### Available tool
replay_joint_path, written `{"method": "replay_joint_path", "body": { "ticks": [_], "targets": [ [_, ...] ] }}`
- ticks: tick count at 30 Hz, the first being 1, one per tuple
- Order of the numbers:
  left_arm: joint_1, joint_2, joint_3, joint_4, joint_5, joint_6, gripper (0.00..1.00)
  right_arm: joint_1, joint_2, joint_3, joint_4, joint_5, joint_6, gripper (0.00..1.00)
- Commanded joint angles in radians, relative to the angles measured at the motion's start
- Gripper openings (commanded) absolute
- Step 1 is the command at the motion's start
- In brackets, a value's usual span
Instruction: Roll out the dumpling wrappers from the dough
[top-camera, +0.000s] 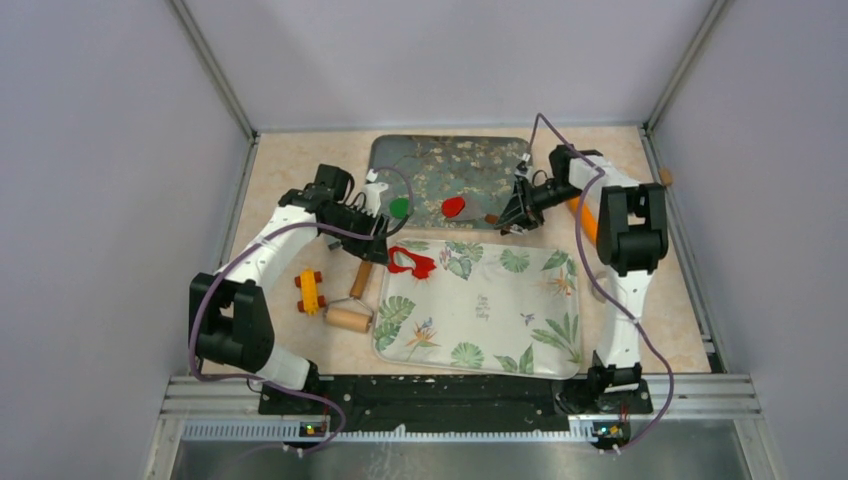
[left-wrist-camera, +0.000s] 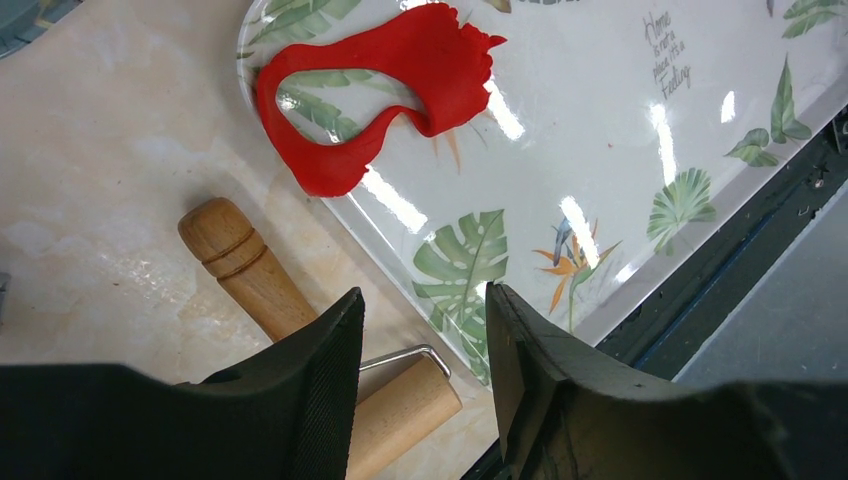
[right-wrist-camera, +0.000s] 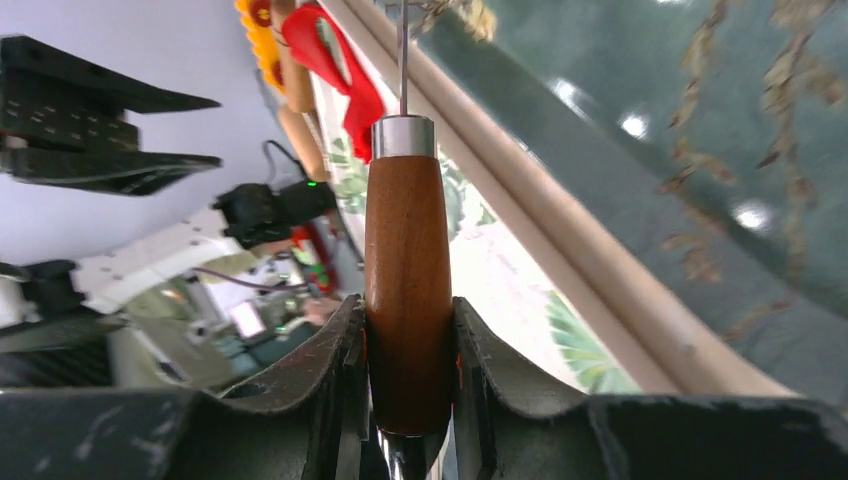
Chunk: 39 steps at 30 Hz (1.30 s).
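**Beside the pin (left-wrist-camera: 240, 265), left gripper (left-wrist-camera: 422, 305) open; discs wait on the dark tray (top-camera: 485, 160)**

On the dark tray's near-left part lies the green disc (top-camera: 399, 208), just beyond the left gripper on its far side. The red disc (top-camera: 453, 206) sits to its right near the tray's near edge, roughly between the two grippers. Being round, neither disc has a long axis to line up with. The left arm is plainly nearer the green one.

The right gripper's tool is what matters for the next move. The pin rests on the tabletop (top-camera: 290, 170) just off the leaf tray's (top-camera: 480, 300) left edge. Its long axis runs near to far, roller end toward the near edge and handle toward the far. The left gripper hangs beside the handle's far end, jaws moderately apart and empty, so a straight drop would likely bracket it. The left arm reaches forward and inward from its base, wrist tipped down.

The right gripper (right-wrist-camera: 408, 315) is clamped on a wooden-handled tool (right-wrist-camera: 405, 220) with a metal shaft. It hangs by the dark tray's right edge, forearm turned inward. A ragged red scrap (left-wrist-camera: 400, 60) lies at the leaf tray's far-left corner.
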Motion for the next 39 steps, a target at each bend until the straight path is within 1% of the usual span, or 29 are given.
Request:
{"method": "replay_joint_path", "body": {
  "ticks": [1, 2, 3, 6, 9, 14, 18, 22, 26, 31, 34, 38, 39],
  "targets": [
    [-0.001, 0.009, 0.010, 0.024, 0.046, -0.024, 0.52, 0.008, -0.103, -0.040, 0.109, -0.091, 0.304, 0.00],
    [-0.001, 0.011, 0.010, 0.025, 0.049, -0.026, 0.52, 0.006, -0.108, -0.050, 0.141, -0.112, 0.380, 0.00],
    [-0.001, 0.011, 0.010, 0.026, 0.053, -0.026, 0.52, 0.009, -0.109, -0.040, 0.145, -0.125, 0.422, 0.00],
    [-0.001, 0.007, 0.005, 0.031, 0.057, -0.031, 0.52, 0.019, -0.121, -0.004, 0.106, -0.081, 0.448, 0.00],
    [-0.001, 0.000, -0.001, 0.033, 0.059, -0.040, 0.52, 0.018, -0.150, -0.053, 0.082, -0.072, 0.486, 0.00],
    [-0.001, -0.009, -0.008, 0.033, 0.062, -0.053, 0.52, 0.006, -0.202, -0.136, 0.117, -0.159, 0.593, 0.00],
    [-0.001, -0.012, -0.020, 0.042, 0.068, -0.056, 0.52, 0.005, -0.203, -0.085, 0.194, -0.208, 0.684, 0.00],
    [-0.001, -0.018, -0.015, 0.039, 0.066, -0.051, 0.53, -0.004, -0.207, -0.033, 0.166, -0.151, 0.656, 0.00],
    [-0.001, -0.019, 0.003, 0.024, 0.063, -0.043, 0.53, -0.027, -0.257, -0.075, 0.102, -0.090, 0.588, 0.00],
    [-0.001, -0.017, 0.015, 0.042, 0.067, -0.043, 0.53, -0.082, -0.336, -0.109, 0.026, -0.028, 0.486, 0.00],
    [-0.001, -0.013, 0.021, 0.059, 0.079, -0.048, 0.53, -0.114, -0.384, -0.135, 0.011, -0.024, 0.438, 0.00],
    [0.000, -0.008, 0.032, 0.084, 0.090, -0.055, 0.53, -0.195, -0.436, -0.154, 0.078, -0.117, 0.334, 0.00],
    [-0.001, -0.007, 0.034, 0.094, 0.091, -0.058, 0.53, -0.232, -0.445, -0.145, 0.076, -0.145, 0.282, 0.00]
  ]
}}
